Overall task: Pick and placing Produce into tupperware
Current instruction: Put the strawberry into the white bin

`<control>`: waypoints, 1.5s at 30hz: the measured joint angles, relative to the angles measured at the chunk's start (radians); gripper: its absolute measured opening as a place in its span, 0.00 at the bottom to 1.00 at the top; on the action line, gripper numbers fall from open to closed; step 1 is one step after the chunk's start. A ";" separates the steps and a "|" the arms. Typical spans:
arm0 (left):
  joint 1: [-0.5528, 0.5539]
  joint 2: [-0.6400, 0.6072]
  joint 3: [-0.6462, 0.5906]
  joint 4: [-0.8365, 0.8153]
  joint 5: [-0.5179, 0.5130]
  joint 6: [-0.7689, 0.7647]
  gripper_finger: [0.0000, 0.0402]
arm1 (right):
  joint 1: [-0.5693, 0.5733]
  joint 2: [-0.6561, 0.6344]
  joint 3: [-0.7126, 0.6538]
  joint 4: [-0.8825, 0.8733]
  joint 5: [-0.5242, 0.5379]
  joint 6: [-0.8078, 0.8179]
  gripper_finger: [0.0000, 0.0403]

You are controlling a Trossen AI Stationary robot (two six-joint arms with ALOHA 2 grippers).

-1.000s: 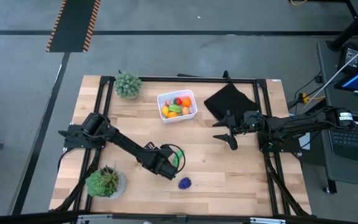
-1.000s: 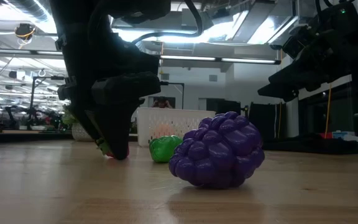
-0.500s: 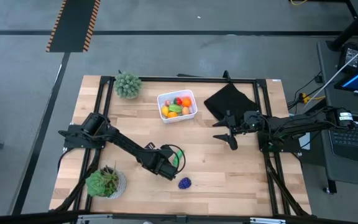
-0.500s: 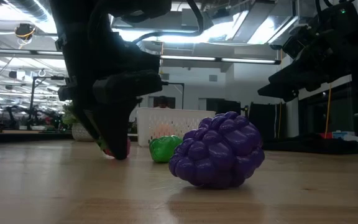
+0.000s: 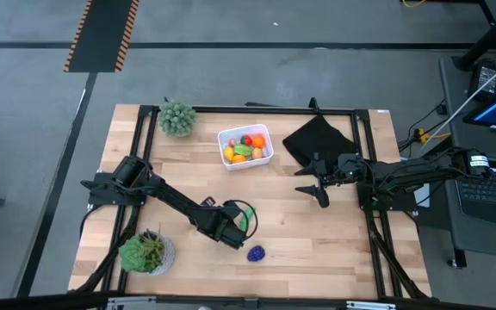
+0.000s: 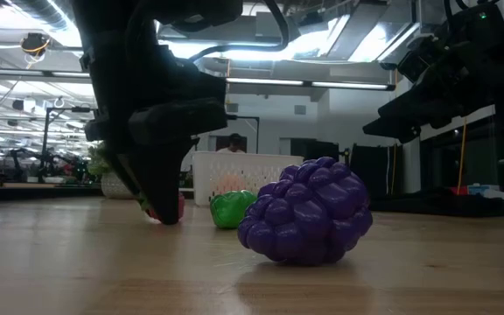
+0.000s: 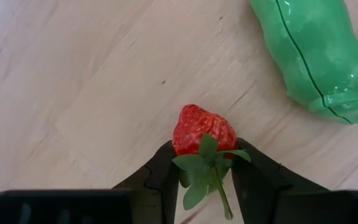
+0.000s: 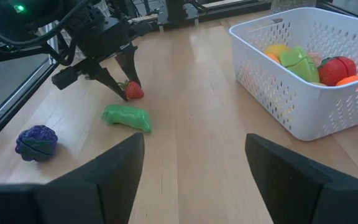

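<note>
Left pincer [image 7: 205, 163] clamped on strawberry [image 7: 199, 130], green pepper [image 7: 311, 57] beside, right pincer [image 8: 194, 180] spread wide.

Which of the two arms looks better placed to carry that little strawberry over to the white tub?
The left. Its gripper is down on the table with both fingers against the strawberry. The right gripper hangs open beside the black cloth, far from the fruit, though nearer the tub.

Glossy plastic strawberry [image 7: 201, 130] and green pepper [image 7: 311, 55] lie on smooth pale wooden table [image 7: 73, 81].
</note>
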 joint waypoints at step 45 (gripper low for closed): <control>-0.024 -0.369 -0.113 0.058 -0.297 0.425 0.28 | 0.000 0.000 0.000 -0.013 -0.002 -0.054 0.70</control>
